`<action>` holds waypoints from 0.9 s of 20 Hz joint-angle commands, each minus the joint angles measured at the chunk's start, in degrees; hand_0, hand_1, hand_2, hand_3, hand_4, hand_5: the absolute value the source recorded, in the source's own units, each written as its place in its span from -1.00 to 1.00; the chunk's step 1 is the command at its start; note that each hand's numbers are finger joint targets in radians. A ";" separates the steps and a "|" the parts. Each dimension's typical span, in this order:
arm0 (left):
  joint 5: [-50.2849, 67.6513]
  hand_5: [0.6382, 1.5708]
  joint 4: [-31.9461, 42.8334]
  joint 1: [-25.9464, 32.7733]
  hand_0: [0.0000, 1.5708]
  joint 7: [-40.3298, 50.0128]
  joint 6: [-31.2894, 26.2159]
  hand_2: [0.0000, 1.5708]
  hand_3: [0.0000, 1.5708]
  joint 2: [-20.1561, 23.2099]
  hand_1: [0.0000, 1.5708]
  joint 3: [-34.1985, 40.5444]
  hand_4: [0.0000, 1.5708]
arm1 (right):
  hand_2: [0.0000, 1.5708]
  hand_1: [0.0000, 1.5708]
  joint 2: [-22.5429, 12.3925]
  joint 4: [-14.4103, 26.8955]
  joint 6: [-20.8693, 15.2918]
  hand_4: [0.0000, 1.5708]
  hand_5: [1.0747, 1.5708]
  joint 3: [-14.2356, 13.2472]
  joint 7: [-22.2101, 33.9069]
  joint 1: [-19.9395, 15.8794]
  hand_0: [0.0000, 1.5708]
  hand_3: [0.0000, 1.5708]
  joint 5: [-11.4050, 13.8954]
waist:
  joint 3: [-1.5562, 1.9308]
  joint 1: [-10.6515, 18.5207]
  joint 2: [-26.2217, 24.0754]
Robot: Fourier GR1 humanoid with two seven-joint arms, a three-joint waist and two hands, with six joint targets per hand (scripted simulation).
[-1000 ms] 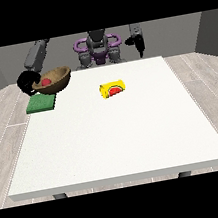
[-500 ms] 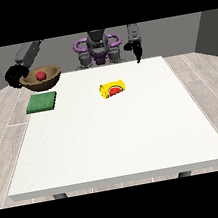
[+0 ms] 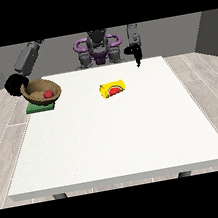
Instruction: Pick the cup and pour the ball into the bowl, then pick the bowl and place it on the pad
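The bowl [image 3: 41,91] sat tilted over the green pad [image 3: 40,107] at the far corner of the white desk [image 3: 116,140] on the view's left, with the red ball [image 3: 48,94] lying inside it, so the pouring part of the task looked done. Whether the bowl's base touched the pad or hung just above it could not be told from this view. The hand at the view's left [image 3: 13,85] was at the bowl's far rim and seemed to be grasping it, though how its fingers lay on the rim was hard to make out. The yellow cup [image 3: 113,89] lay on its side near the middle of the desk's far half, well apart from the bowl, its side showing a red print. The hand at the view's right [image 3: 135,54] hung over the desk's far edge, holding nothing; whether it was released or clenched I could not tell. By my judgement what was left was only to settle the bowl flat on the pad and let go of it
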 commanded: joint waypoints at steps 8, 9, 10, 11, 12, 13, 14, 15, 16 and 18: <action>-0.46 0.56 4.94 -0.20 -1.00 -4.31 0.31 -1.00 -1.00 -0.82 -1.00 1.06 0.49 | 0.66 0.58 -5.69 -0.93 -10.06 -1.00 0.99 3.33 -2.72 -1.56 0.58 0.74 6.48 | -0.06 0.11 0.35; -1.15 0.58 -0.20 0.33 -1.00 1.12 4.38 -1.00 -1.00 -1.24 -1.00 -5.18 0.49 | 0.56 0.54 -6.36 1.10 -8.49 -1.00 0.99 2.90 -3.32 -3.14 0.54 0.66 6.24 | -0.01 1.26 1.16; 0.58 0.58 3.33 -0.25 -1.00 -2.81 8.38 -1.00 -1.00 -1.25 -1.00 -7.72 0.50 | 0.50 0.51 -5.94 -0.34 -7.34 -1.00 0.99 3.44 -4.21 -3.45 0.51 0.62 6.35 | -0.04 -1.20 2.51; 0.52 0.55 3.88 1.87 -1.00 -4.09 8.48 -1.00 -1.00 -1.25 -1.00 -9.20 0.53 | 0.37 0.46 -5.46 -0.13 -8.05 -1.00 0.99 3.58 -2.25 -4.72 0.46 0.41 6.08 | -0.04 0.31 1.40; 1.56 0.54 8.15 2.11 -1.00 -5.84 11.62 -1.00 -1.00 -1.26 -1.00 -10.52 0.54 | 0.22 0.37 -4.78 -2.12 -6.08 -0.61 0.97 4.81 -0.61 -4.47 0.37 0.21 6.14 | -0.08 -2.52 -0.55; 3.31 0.52 9.09 3.14 -1.00 -7.21 13.30 -1.00 -1.00 -1.26 -1.00 -13.36 0.54 | 0.10 0.23 -3.09 -2.45 -6.58 -0.29 0.89 5.37 -0.22 -5.26 0.23 0.00 6.17 | -0.09 -2.29 -0.60; 2.83 0.52 7.50 4.40 -1.00 -8.28 16.63 -1.00 -1.00 -1.27 -1.00 -17.35 0.54 | 0.00 0.08 -3.03 -1.51 -3.74 -0.17 0.63 4.93 -0.98 -5.20 0.08 -0.11 5.38 | -0.07 -2.47 0.49; 3.65 0.50 7.14 2.62 -1.00 -5.09 18.84 -1.00 -1.00 -1.27 -1.00 -18.66 0.54 | -0.24 -0.24 -3.57 -2.02 -3.13 -0.09 0.18 5.60 -0.39 -6.00 -0.24 -0.21 5.83 | -0.06 -2.91 -0.32; 5.37 0.51 10.64 2.20 -1.00 -7.92 17.01 -1.00 -1.00 -1.27 -1.00 -16.84 0.55 | -0.32 -0.54 -3.91 -2.84 -2.92 -0.04 -0.14 5.80 2.14 -6.29 -0.54 -0.16 5.47 | -0.08 -3.30 -1.29; 7.54 0.51 14.40 0.69 -1.00 -10.79 18.66 -1.00 -1.00 -1.28 -1.00 -14.92 0.55 | -0.32 -1.00 -6.67 -3.81 0.99 -0.13 -0.85 5.47 3.72 -6.12 -1.00 -0.09 4.64 | -0.09 -5.64 -0.86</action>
